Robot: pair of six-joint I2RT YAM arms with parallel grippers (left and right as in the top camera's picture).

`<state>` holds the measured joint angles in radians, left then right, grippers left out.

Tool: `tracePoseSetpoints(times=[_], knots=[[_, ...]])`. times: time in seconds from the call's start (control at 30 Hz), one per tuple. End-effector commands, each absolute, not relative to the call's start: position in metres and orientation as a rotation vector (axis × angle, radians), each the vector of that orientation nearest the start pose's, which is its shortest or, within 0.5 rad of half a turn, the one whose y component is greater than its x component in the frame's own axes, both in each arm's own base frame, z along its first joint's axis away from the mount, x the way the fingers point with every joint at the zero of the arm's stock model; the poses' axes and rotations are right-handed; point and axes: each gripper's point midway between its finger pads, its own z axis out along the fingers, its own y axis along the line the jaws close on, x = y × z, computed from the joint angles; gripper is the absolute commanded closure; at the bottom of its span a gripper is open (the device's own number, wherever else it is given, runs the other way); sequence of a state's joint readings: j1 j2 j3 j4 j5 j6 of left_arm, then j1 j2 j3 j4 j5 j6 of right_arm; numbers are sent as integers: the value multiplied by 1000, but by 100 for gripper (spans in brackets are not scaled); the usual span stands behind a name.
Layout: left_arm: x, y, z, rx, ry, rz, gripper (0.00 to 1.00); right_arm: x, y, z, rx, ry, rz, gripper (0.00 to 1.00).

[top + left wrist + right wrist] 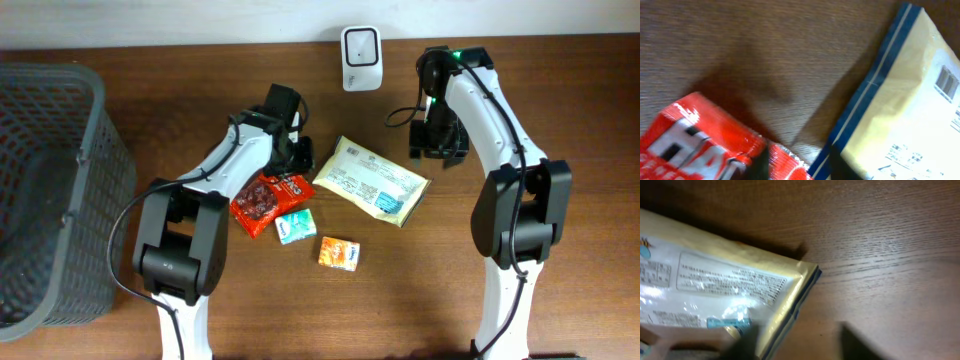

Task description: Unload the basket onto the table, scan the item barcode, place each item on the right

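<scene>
Right fingers stand apart by one corner of the pouch, grasping nothing. The left fingers hover at its opposite end, beside a red packet (released or clenched, I cannot tell). The pouch lies flat mid-tabletop, barcode up, near the scanner at the far edge. A teal packet and an orange packet lie nearer the front edge, and a basket stands at the left edge.

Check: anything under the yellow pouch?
Nothing shows. The pouch lies flat, print up, on the table, with bare wood along its edges in both wrist views. Whatever is beneath its middle is covered.
</scene>
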<state>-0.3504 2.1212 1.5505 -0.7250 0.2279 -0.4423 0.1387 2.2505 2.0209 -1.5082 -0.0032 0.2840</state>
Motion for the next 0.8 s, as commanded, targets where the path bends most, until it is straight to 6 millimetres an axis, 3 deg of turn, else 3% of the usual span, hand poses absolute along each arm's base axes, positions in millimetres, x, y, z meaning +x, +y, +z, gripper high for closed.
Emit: tracePoseSetpoints(times=[0.0, 0.1, 0.17, 0.27, 0.37, 0.5, 0.53, 0.57, 0.67, 0.7, 0.77], knots=[[432, -180, 35, -126, 2913, -474, 27, 396, 53, 87, 165, 3272, -62, 1], [426, -196, 47, -36, 2909, -777, 6, 413, 55, 84, 170, 3208, -26, 1], [419, -207, 52, 6, 2910, -880, 0, 413, 62, 84, 205, 3217, 114, 1], [409, -229, 42, 73, 2935, -856, 0, 407, 46, 84, 260, 3242, 84, 1], [401, -251, 22, 23, 2979, -876, 1, 408, 36, 84, 255, 3234, -5, 1], [400, -259, 10, 3, 2992, -925, 2, 408, 36, 84, 255, 3233, -4, 1], [401, -258, 7, 1, 2995, -902, 16, 408, 37, 84, 254, 3234, -4, 1], [404, -252, 3, -9, 2997, -839, 39, 408, 37, 84, 254, 3234, -4, 1], [411, -239, -4, -28, 2990, -699, 90, 408, 37, 84, 254, 3233, -4, 1], [412, -239, -4, -22, 2984, -699, 98, 408, 37, 84, 254, 3233, -4, 1], [418, -236, -3, 31, 2958, -677, 100, 408, 37, 84, 254, 3233, -4, 1]])
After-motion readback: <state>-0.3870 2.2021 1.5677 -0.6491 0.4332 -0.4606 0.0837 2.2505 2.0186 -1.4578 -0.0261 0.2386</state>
